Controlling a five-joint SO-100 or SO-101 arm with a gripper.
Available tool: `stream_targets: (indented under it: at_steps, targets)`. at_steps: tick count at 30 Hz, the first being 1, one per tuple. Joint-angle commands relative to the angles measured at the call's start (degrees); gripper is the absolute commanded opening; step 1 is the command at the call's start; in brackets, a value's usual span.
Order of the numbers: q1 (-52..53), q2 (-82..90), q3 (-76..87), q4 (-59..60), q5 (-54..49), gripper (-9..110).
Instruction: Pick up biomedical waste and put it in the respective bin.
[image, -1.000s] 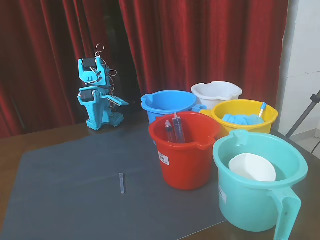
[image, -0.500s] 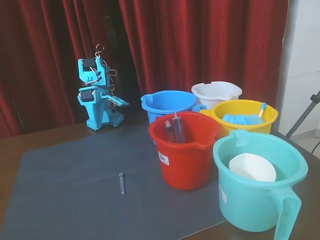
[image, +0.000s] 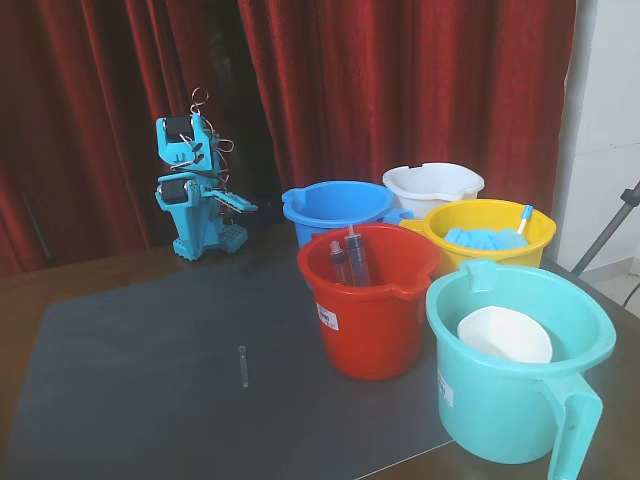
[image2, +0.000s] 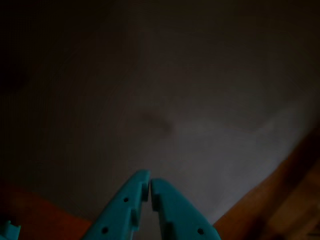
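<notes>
The vial (image: 243, 366) lies flat on the dark mat (image: 130, 380), running nearly toward and away from the fixed camera, alone with bare mat on every side. From the vial, the red bucket (image: 368, 305) stands at about 3 o'clock in the fixed view, near but apart; two syringes (image: 350, 258) stand upright inside it against its far wall. Beyond the red bucket, at roughly 1 o'clock from the vial, is the blue bucket (image: 335, 205), and just past that, further right, the white bucket (image: 432, 186) with its wavy rim, well apart from the vial. A yellow bucket (image: 488, 238) sits just in front of the white one and holds light blue items and a thin stick that leans on its right rim. Nearest the camera at lower right is a teal bucket (image: 520, 370) with a handle and a white bowl-shaped thing inside. The arm (image: 193, 188), light blue, is folded upright at about 11 o'clock from the vial, at the mat's far edge, in front of a red curtain (image: 400, 80). In the wrist view the gripper (image2: 150, 184) comes in from the bottom edge, its two fingertips almost together with only a thin slit between them and nothing held; it points over the dark mat, with a strip of brown tabletop (image2: 280, 200) at lower right.
</notes>
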Motion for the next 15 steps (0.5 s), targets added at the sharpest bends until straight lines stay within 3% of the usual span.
stream_targets:
  at_steps: [1, 6, 15]
  targets:
    - [0.0, -0.3, -0.5, -0.4, -0.1, 0]
    - [-0.1, -0.3, -0.4, -1.8, -0.2, 0]
    - [-0.8, -0.5, -0.3, -27.9, 3.8, 0]
